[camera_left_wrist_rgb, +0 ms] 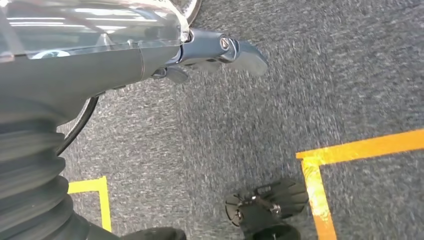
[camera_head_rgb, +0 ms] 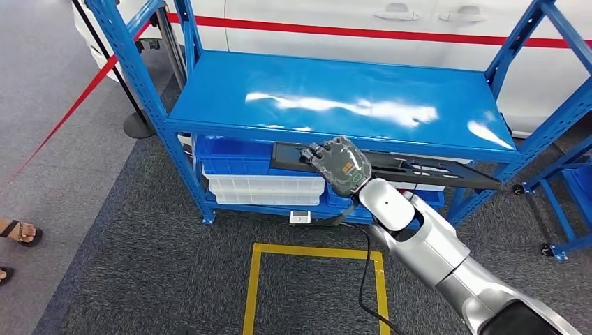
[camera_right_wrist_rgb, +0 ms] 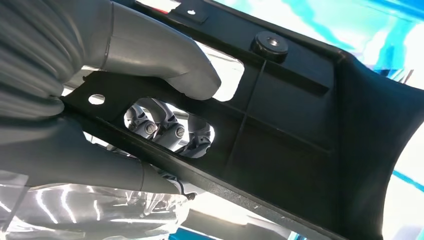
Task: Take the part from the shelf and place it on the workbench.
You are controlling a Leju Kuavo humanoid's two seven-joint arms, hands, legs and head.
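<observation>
The part [camera_head_rgb: 433, 171] is a long, flat black plastic panel with cut-outs, held in the air in front of the blue shelf [camera_head_rgb: 335, 98] and sticking out toward the right. My right hand [camera_head_rgb: 340, 164] grips its left end. In the right wrist view the thumb [camera_right_wrist_rgb: 160, 62] presses on one face of the part [camera_right_wrist_rgb: 300, 130], and the fingers [camera_right_wrist_rgb: 170, 130] show through a cut-out on the other face. My left hand [camera_left_wrist_rgb: 200, 50] hangs over the grey carpet with its fingers stretched out and nothing in it.
Blue bins [camera_head_rgb: 234, 157] and white bins [camera_head_rgb: 265, 185] fill the lower shelf. A yellow taped square [camera_head_rgb: 314, 279] marks the carpet in front. A red barrier belt and its stand [camera_head_rgb: 136, 125] are at the left, near a person's sandalled foot [camera_head_rgb: 17, 234]. Another blue rack [camera_head_rgb: 565, 202] stands at the right.
</observation>
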